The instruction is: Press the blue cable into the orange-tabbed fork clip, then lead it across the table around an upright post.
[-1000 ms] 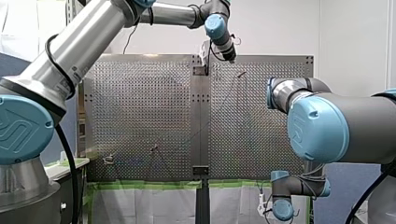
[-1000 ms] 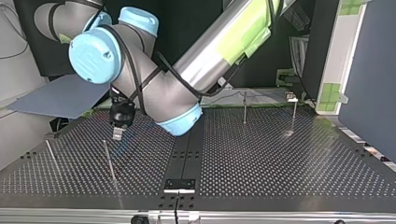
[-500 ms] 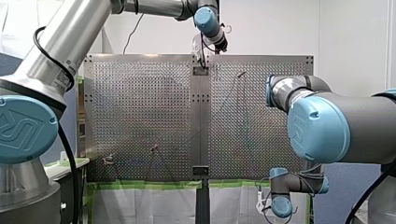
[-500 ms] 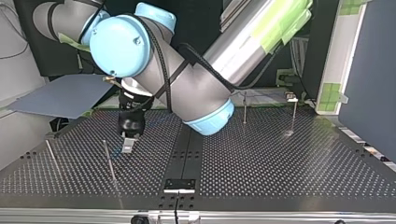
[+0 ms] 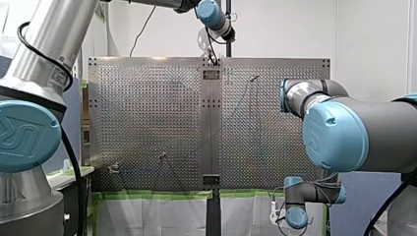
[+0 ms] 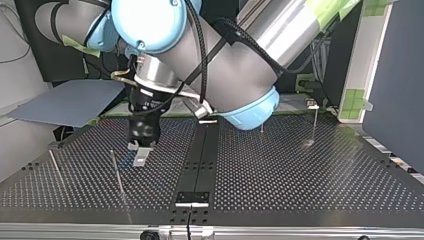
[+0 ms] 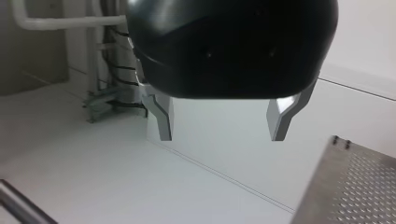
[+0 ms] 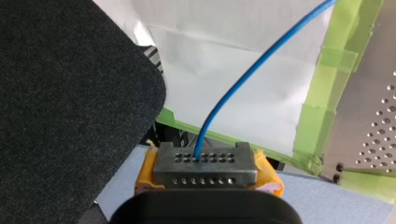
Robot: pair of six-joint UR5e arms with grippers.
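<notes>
The blue cable (image 8: 243, 79) runs out of a holed metal end block (image 8: 205, 163). My right gripper (image 8: 205, 179) is shut on that block with its yellow pads (image 8: 147, 175). In the front view this gripper (image 5: 273, 214) hangs below the table's near edge. My left gripper (image 7: 219, 122) is open with nothing between its metal fingers (image 7: 161, 116). It hovers over the table's far edge (image 5: 205, 42), beside a thin upright post (image 6: 116, 172) in the top view (image 6: 138, 152). A small clip (image 5: 114, 168) stands at the front view's near left, with a post (image 5: 162, 156) next to it.
The perforated metal table (image 5: 147, 108) has a dark centre strip (image 6: 200, 160). More thin posts (image 6: 54, 167) (image 6: 262, 120) stand on it. Green tape (image 8: 327, 84) lines the table's near edge. A dark chair back (image 8: 65, 102) is close beside my right gripper.
My left arm has swung its open gripper up and left in the front view, nearer the top view's camera. My right gripper has hardly moved below the table.
</notes>
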